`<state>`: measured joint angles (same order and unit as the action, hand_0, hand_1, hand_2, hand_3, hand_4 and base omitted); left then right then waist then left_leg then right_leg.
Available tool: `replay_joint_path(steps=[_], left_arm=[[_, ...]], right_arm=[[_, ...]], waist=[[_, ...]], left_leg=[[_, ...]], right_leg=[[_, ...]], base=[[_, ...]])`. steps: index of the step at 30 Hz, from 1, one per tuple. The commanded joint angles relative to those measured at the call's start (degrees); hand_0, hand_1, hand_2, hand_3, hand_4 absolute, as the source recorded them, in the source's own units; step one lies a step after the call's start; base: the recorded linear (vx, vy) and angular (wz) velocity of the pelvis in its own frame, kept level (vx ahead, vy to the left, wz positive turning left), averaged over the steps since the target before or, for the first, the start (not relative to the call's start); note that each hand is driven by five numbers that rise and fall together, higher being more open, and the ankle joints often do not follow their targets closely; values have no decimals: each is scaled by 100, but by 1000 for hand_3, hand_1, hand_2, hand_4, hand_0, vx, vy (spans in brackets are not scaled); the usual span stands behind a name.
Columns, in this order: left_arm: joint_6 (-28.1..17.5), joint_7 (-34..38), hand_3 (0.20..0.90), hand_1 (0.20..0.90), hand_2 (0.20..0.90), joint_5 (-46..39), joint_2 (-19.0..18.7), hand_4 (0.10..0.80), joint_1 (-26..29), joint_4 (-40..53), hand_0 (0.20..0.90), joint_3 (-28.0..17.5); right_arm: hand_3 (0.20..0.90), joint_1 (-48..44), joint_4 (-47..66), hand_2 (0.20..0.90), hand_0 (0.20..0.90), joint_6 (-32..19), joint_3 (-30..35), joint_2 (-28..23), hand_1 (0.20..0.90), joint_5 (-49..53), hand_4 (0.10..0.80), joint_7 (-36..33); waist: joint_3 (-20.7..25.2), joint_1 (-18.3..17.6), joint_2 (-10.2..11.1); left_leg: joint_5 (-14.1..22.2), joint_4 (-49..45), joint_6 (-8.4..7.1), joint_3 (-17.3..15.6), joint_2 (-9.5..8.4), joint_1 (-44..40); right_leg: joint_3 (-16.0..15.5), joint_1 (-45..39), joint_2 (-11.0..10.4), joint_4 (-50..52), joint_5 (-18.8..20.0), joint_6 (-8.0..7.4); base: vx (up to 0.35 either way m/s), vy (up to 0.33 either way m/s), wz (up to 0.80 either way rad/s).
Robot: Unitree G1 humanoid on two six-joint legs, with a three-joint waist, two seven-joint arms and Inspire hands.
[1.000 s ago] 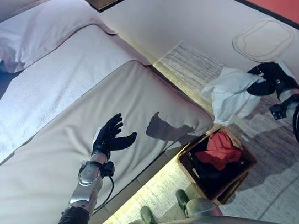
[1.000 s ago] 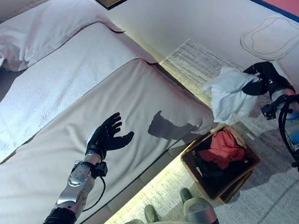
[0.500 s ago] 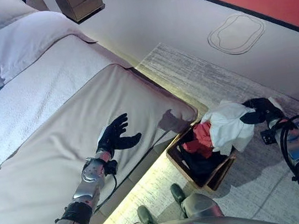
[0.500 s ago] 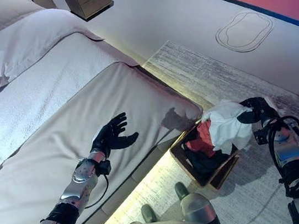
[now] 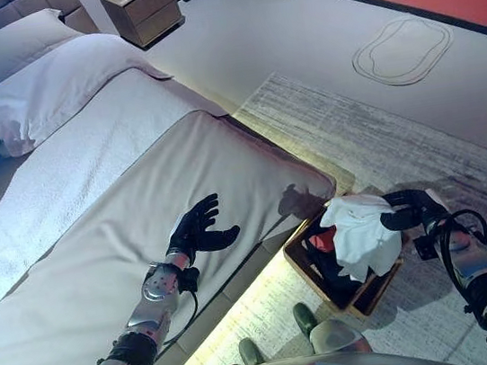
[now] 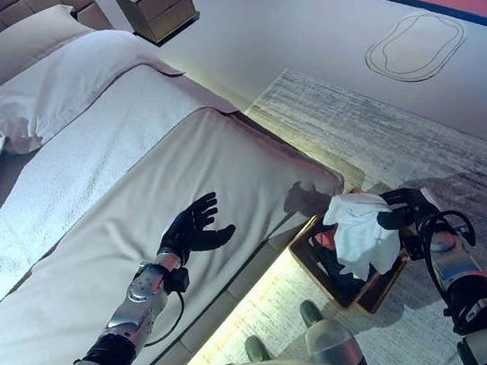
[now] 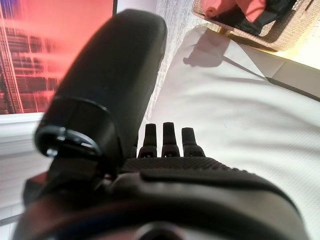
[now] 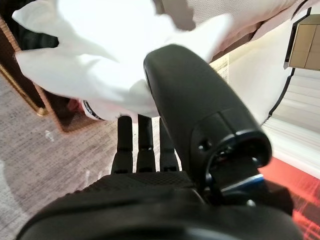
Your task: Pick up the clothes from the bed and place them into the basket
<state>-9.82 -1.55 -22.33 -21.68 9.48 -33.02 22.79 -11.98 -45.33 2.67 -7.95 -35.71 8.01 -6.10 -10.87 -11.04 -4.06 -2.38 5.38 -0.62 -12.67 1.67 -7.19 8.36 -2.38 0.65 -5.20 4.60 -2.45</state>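
White cloth (image 5: pixel 357 232) hangs right over the basket (image 5: pixel 378 286), bunched at the top where the right robot hand (image 5: pixel 408 211) pinches it, its loose lower folds draping down across the opening. Inside the basket a red garment (image 5: pixel 323 240) and something dark already lie heaped. It looks a light, floppy piece: soft, no stiffness at all, likely to sag and spill over the rim if let go off-centre. The bunched upper edge is the sensible place to hold, and that is exactly where the fingers and thumb are curled round it; the right wrist view shows the white fabric (image 8: pixel 95 65) gathered just past the fingers (image 8: pixel 137 142). The basket sits on the rug (image 5: pixel 374 141) at the foot corner of the bed (image 5: pixel 95 221), just beside the mattress edge.

The right arm reaches in from the lower right, forearm angled toward the basket, hand held above its far side. Over on the bed, the left robot hand (image 5: pixel 198 234) hovers palm inward above the bedspread, fingers spread and relaxed, holding nothing. No other clothes show on the bed's visible part. Farther off, a nightstand (image 5: pixel 144 9) stands by the pillows (image 5: pixel 20 46).

My read: the drop into the basket is the step in hand.
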Motion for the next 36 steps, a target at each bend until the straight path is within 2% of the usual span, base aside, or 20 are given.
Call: replay_joint_path(steps=[1,8,13,16,20,26,30,36], left_arm=[[-564,-17,900,900,900,84,-83,800,380,-59,900,-5],[-590,-20,900,900,900,57,-95,800,372,-3,900,-87],[-838,19,900,900,900,-30,-12,800,388,63,900,-98],[-919,65,900,900,900,-65,61,800,279,122,900,-159],[-981,138,900,900,900,-153,221,800,173,59,900,-233],[-966,23,900,900,900,-238,523,800,-180,53,900,-233],[-1023,-20,900,900,900,-341,523,800,-400,139,900,-232],[-899,257,900,900,900,-339,506,800,-598,-63,900,-543]], right_arm=[[900,-550,-54,900,900,-623,90,-73,900,81,800,-275],[900,-369,151,900,900,-658,41,44,900,57,800,-369],[900,-337,360,900,900,-834,-9,170,900,197,800,-464],[900,-170,1067,900,900,-903,-23,297,900,218,800,-729],[900,-24,1979,900,900,-1111,-114,563,900,-308,800,-916],[900,66,2859,900,900,-1336,-664,893,900,-1019,800,-1006],[900,154,2867,900,900,-1539,-888,943,900,-1147,800,-883],[900,354,2706,900,900,-1518,-1051,982,900,-1054,800,-527]], waist=[[211,180,152],[215,187,174],[172,192,153],[158,201,167],[183,259,205],[251,479,353],[285,635,380],[405,897,469]], left_leg=[[778,-139,141,83,-97,-95],[764,-176,122,79,-61,-72],[737,-173,108,129,-53,-43],[722,-135,108,213,-57,-89],[680,-59,115,420,-82,-100],[633,-53,94,681,-103,-47],[628,-54,82,838,-114,-47],[579,-38,58,1073,-103,-71]], right_leg=[[-129,304,-168,119,21,-318],[-129,298,-158,152,-8,-309],[-140,313,-165,192,-26,-293],[-164,243,-173,203,-56,-271],[-209,168,-176,213,-114,-252],[-400,71,-199,213,-210,-204],[-546,-31,-242,186,-266,-184],[-918,-245,-324,149,-372,-158]], base=[[39,-16,9],[25,-7,3],[14,17,1],[62,30,2],[46,21,5],[31,15,20],[41,37,22],[76,35,34]])
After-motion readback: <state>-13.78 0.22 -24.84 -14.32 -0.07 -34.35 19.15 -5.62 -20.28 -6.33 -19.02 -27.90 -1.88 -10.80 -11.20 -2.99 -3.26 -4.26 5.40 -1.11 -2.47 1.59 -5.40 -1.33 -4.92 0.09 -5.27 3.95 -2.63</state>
